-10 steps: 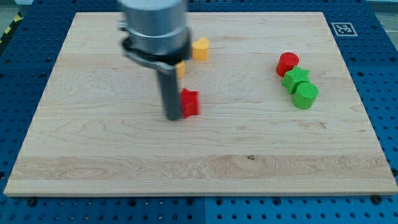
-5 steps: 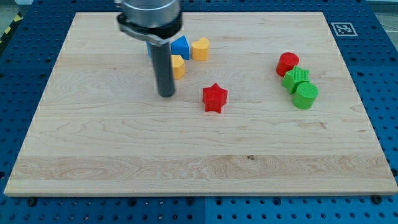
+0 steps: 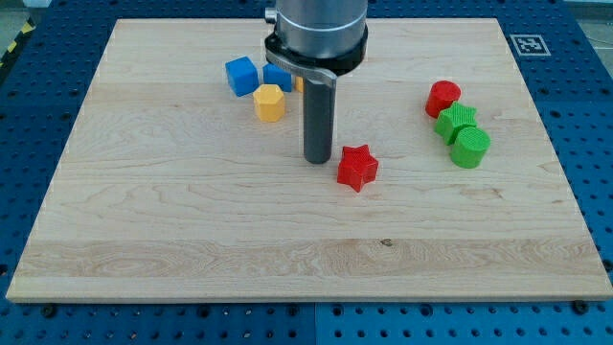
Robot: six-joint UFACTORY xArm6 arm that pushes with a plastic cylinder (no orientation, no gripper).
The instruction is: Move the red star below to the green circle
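Note:
The red star (image 3: pixel 357 167) lies near the middle of the wooden board (image 3: pixel 172 240). My tip (image 3: pixel 317 159) stands just to its upper left, close to it; I cannot tell whether they touch. The green circle (image 3: pixel 470 148) lies at the view's right, well right of the star and slightly higher. A green star (image 3: pixel 456 122) touches the green circle from the upper left, and a red circle (image 3: pixel 442 99) sits above that.
A blue cube (image 3: pixel 241 76), a yellow hexagon block (image 3: pixel 270 102) and a second blue block (image 3: pixel 277 78) cluster at the upper middle, left of the rod. A yellow block behind the rod is mostly hidden.
The red star has slid right and slightly down across the board. My tip pulled back to the upper left, then came back right and now stands at the star's upper left.

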